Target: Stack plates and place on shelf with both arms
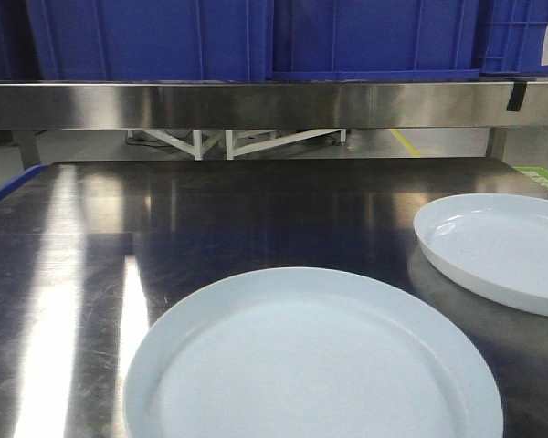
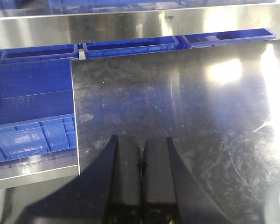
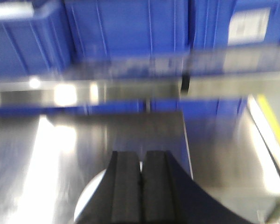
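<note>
Left gripper (image 2: 141,144) hangs over the bare tabletop (image 2: 177,107) with its 2 fingers pressed flat against each other, holding nothing. Right gripper (image 3: 141,158) is pinched together the same way and also empty; its view is blurred, but a pale curve of plate shows just beneath the fingers.

From the front view, the 2 plates lie apart on the dark tabletop, not stacked. The near plate (image 1: 310,365) sits at the front, a little right of centre, and the far plate (image 1: 502,246) sits further back at the right edge. The shelf (image 1: 256,105) runs across the back above the table, with a black patch (image 1: 516,94) near its right end and blue crates (image 1: 164,36) standing on it.

I judge that the task is at its start: stacking has not begun, and the arms are only approaching. The next move calls for the right gripper to spread its fingers, come down on a plate's low rim and lift it onto the other. These glossy, shallow rims offer little to pinch, so a slip seems the main risk.
</note>
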Robot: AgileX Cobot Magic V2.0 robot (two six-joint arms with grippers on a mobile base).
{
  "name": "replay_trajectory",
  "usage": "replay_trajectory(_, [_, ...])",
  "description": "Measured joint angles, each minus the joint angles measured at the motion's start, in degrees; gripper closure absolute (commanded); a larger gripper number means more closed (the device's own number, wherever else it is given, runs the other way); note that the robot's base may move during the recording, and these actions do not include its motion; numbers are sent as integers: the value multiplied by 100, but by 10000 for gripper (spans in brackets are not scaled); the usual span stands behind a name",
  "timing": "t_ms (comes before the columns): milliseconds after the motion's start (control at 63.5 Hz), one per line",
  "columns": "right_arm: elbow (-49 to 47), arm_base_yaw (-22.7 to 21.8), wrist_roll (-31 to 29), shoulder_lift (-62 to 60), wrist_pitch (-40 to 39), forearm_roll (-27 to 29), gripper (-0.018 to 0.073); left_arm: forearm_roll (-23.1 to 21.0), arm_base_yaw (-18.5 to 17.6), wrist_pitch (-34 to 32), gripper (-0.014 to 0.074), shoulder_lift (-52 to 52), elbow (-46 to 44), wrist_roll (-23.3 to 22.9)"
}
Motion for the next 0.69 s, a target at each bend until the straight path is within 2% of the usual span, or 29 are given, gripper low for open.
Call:
replay_trajectory(157, [-884,0,0,1116,1297,-59,501,0,0,-9,512,0,0,0])
replay_trajectory(362, [-1298,0,0,2233,2289,-332,484,0,0,-9,512,0,0,-4])
replay_trajectory(441, [-1320,0,0,2576,2487,-416,413,-10,0,-9,512,0,0,-4])
replay_trajectory(583, [-1320,0,0,3076,2566,-523,193,-20,0,-9,512,0,0,-4])
replay_trajectory(693, [-1320,0,0,3349,2555,-600,93,-20,0,-9,512,0,0,-4])
